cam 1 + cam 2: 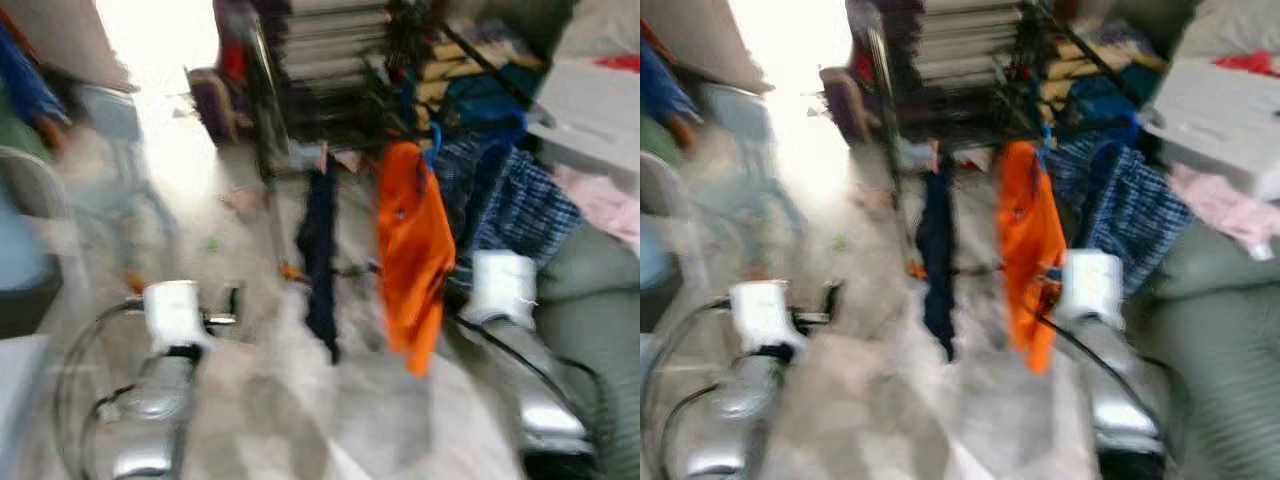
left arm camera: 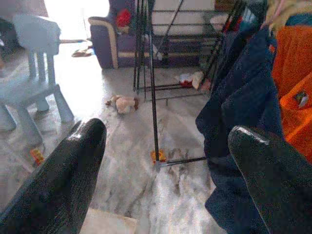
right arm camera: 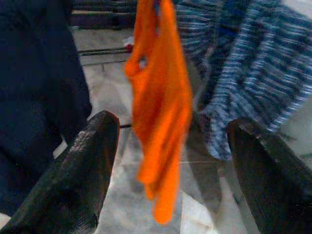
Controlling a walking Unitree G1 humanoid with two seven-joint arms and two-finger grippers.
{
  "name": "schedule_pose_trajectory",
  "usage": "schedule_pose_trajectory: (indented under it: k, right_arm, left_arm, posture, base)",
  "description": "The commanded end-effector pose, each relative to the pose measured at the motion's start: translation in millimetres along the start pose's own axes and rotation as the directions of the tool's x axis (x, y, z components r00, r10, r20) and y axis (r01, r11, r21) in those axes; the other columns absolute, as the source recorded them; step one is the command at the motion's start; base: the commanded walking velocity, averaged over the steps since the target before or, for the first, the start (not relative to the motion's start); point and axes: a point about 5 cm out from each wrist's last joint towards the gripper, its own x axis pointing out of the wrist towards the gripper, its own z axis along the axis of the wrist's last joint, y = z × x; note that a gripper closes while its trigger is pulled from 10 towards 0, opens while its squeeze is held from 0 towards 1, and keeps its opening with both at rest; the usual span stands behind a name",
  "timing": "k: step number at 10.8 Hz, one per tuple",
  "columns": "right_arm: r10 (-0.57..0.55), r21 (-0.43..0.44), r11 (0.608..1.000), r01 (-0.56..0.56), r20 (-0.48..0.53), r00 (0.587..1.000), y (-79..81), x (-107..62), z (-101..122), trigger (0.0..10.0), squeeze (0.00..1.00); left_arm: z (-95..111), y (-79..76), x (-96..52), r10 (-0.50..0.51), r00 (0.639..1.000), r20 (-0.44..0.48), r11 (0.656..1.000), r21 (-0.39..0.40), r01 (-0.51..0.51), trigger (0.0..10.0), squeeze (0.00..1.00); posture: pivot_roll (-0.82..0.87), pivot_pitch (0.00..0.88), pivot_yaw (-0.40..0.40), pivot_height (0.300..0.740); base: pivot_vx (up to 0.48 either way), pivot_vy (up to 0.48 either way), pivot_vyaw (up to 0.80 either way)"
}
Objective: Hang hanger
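An orange garment [image 1: 412, 250] hangs from a blue hanger [image 1: 432, 150] on a black drying rack [image 1: 268, 130]. A dark navy garment [image 1: 320, 250] hangs to its left and a blue checked one [image 1: 520, 205] to its right. My left gripper [image 2: 168, 134] is open and empty, low and left of the navy garment, facing the rack's leg [image 2: 153, 107]. My right gripper [image 3: 173, 124] is open and empty too, with the orange garment [image 3: 163, 107] hanging a little way beyond its fingers. Both head views are blurred.
A pale blue child's chair [image 2: 39, 73] stands to the left on the marble floor, with a purple sofa [image 2: 112, 44] behind it. A small toy [image 2: 122, 103] lies near the rack. A green cushion [image 1: 590, 300], a white box [image 1: 590, 110] and pink cloth [image 1: 610, 200] crowd the right.
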Motion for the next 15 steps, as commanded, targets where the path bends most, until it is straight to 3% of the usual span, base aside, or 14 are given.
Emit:
schedule_pose_trajectory:
  k: [1, 3, 6, 11, 15]
  right_arm:
    - [0.003, -0.026, 1.0, -0.002, 0.011, 1.0, 1.7, -1.1, 4, 10.0, 0.0]
    - [0.025, 0.006, 1.0, -0.025, 0.002, 1.0, 11.2, 2.6, -2, 10.0, 0.0]
    - [0.015, 0.012, 1.0, -0.014, -0.006, 1.0, 5.7, 8.6, -8, 10.0, 0.0]
    - [-0.039, 0.022, 0.999, 0.039, -0.017, 0.999, -6.4, 7.7, -10, 10.0, 0.0]
    - [0.007, 0.022, 1.0, -0.007, 0.013, 1.0, 3.2, 12.3, -2, 10.0, 0.0]
  left_arm:
    - [6, -1.8, 1.8, 0.015, 1.0, 0.017, 1.0, 0.003, -0.015, 10.0, 0.0]
    - [2, 0.2, 1.6, 0.047, 0.999, -0.002, 0.999, 0.005, -0.047, 10.0, 0.0]
    - [1, -3.8, 3.1, 0.036, 0.999, -0.018, 0.999, -0.002, -0.036, 10.0, 0.0]
    - [-1, -1.8, 0.9, 0.027, 0.999, -0.033, 1.0, 0.0, -0.027, 10.0, 0.0]
    - [3, -3.6, 7.5, 0.032, 0.999, -0.015, 0.999, 0.018, -0.032, 10.0, 0.0]
  posture:
    - [-0.1, 0.0, 0.04, 0.74]
    - [-0.1, 0.0, 0.084, 0.74]
    - [-0.11, 0.0, 0.119, 0.74]
    - [-0.1, 0.0, 0.115, 0.74]
    - [-0.1, 0.0, 0.109, 0.74]
  base:
    - [0.0, 0.0, 0.0]
    - [0.0, 0.0, 0.0]
    - [0.0, 0.0, 0.0]
    - [0.0, 0.0, 0.0]
    - [0.0, 0.0, 0.0]
